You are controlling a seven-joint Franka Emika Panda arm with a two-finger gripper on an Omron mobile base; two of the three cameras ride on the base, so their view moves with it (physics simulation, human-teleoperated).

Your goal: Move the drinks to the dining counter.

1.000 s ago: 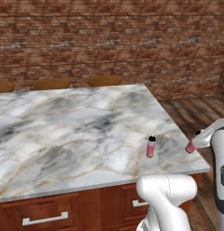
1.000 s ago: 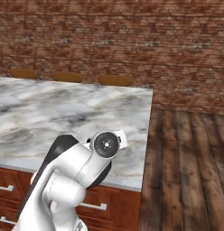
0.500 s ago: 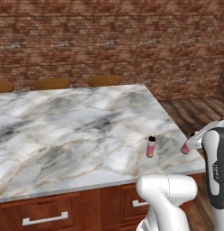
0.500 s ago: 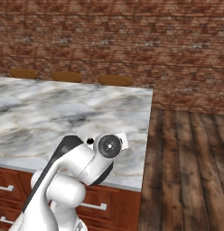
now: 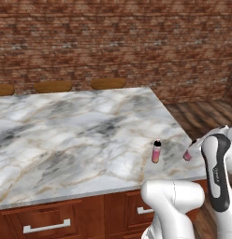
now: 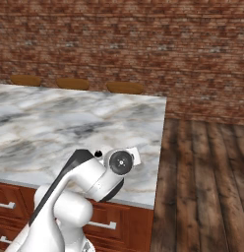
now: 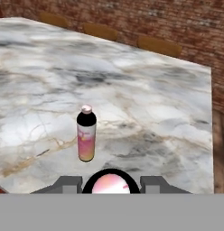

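One pink bottle (image 5: 156, 152) is standing upright on the marble surface (image 5: 66, 135), near its corner at 5 o'clock in the left base view. The fingers (image 7: 111, 186) are clamping narrowly on the second bottle (image 5: 188, 153) — its round top showing between them — hovering near the first (at 3 o'clock of it).
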